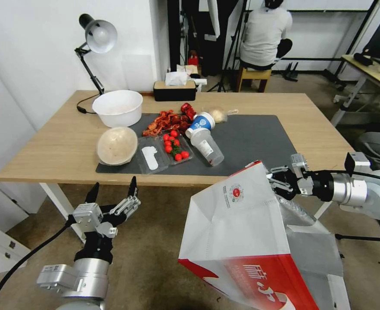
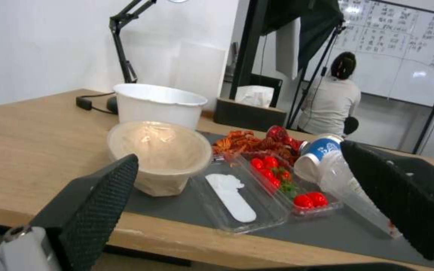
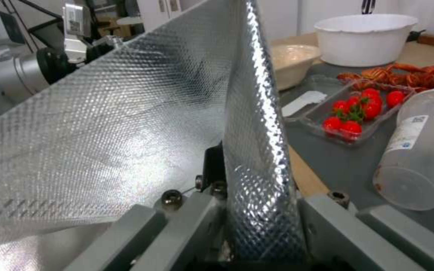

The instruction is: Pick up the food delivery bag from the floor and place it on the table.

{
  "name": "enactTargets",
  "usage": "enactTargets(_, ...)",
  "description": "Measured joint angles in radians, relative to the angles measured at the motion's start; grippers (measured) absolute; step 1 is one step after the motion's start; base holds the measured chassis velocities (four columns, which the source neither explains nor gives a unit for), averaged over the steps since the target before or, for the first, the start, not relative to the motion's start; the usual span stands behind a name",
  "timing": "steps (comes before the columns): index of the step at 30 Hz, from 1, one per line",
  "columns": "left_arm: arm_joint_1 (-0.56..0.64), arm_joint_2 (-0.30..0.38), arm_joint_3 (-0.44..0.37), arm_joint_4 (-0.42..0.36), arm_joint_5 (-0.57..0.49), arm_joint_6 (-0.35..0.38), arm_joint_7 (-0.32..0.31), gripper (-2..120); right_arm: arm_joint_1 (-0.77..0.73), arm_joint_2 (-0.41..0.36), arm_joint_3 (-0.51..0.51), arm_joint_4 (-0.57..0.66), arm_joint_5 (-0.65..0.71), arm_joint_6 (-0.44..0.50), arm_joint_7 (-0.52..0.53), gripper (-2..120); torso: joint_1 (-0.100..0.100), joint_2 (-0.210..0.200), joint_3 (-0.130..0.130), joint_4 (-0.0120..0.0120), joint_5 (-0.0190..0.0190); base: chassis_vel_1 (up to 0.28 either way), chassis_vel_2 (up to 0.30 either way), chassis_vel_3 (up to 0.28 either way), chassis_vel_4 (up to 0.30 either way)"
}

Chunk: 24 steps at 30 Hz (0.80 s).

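Observation:
The food delivery bag (image 1: 241, 228), white with a red band and a small round red logo, hangs tilted above the floor (image 1: 155, 245), just before the table's (image 1: 60, 146) front edge. My right gripper (image 1: 280, 180) is shut on the bag's upper rim. In the right wrist view the silver foil lining (image 3: 126, 124) runs up from between the fingers (image 3: 327, 226). My left gripper (image 1: 112, 191) stands open and holds nothing, below the table's front edge at the left. The left wrist view looks between its two black pads (image 2: 101, 203) across the tabletop.
The dark grey mat (image 1: 259, 137) carries a beige bowl (image 1: 116, 145), a clear tray of tomatoes (image 1: 175, 146), red crayfish (image 1: 168, 122) and a toppled plastic cup (image 1: 207, 144). Behind stand a white bowl (image 1: 117, 107), a desk lamp (image 1: 96, 36) and a tissue box (image 1: 174, 90). The mat's right half is bare.

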Motion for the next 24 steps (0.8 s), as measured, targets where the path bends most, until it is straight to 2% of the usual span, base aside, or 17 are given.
enactTargets(15,0.0,0.005,-0.01,-0.009,-0.005,-0.002,0.0,100,0.0,-0.057,0.088,0.064,0.181,-0.011,0.033,0,-0.002,-0.003,-0.002,0.0,-0.0001,0.0,0.0,0.0,0.0)
enactTargets(24,0.008,0.004,-0.011,-0.022,-0.005,-0.01,-0.003,100,0.086,-0.099,0.104,0.091,0.375,-0.018,0.137,0,-0.002,-0.005,-0.003,0.0002,-0.0001,0.0,0.0,0.0,0.0)
